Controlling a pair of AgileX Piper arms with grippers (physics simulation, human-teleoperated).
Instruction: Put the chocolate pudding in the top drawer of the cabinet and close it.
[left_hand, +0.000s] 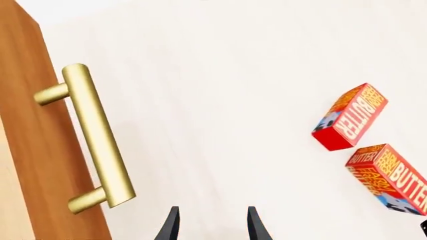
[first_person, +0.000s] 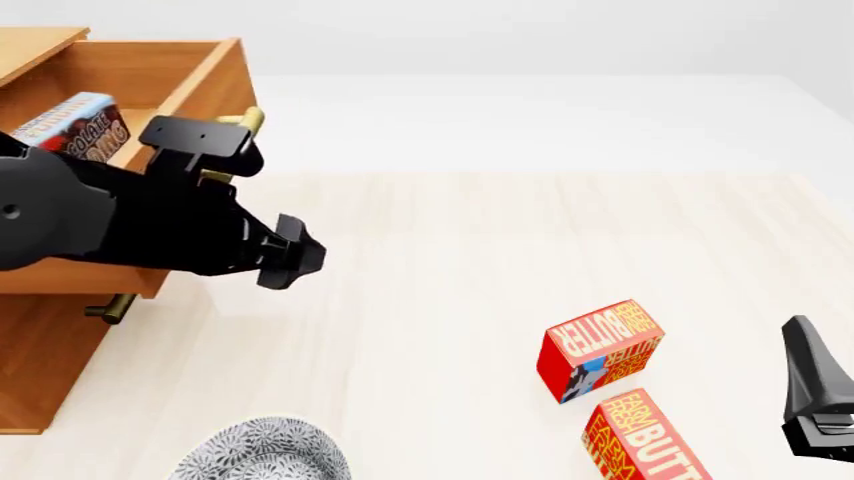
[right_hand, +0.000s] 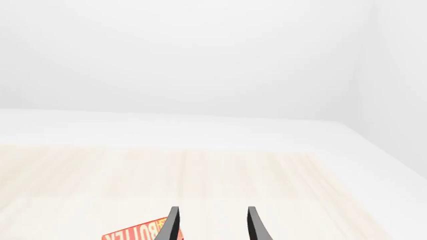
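Front view showed the chocolate pudding (first_person: 70, 124) lying inside the pulled-out top drawer (first_person: 200, 85); left gripper (left_hand: 212, 225) and right gripper (right_hand: 212, 225) both stood parted, holding nothing

Left arm (first_person: 120, 225) hides most of top drawer (first_person: 187, 90) front; pudding box (first_person: 74, 125) half covered; plate (first_person: 260, 450) cut off.
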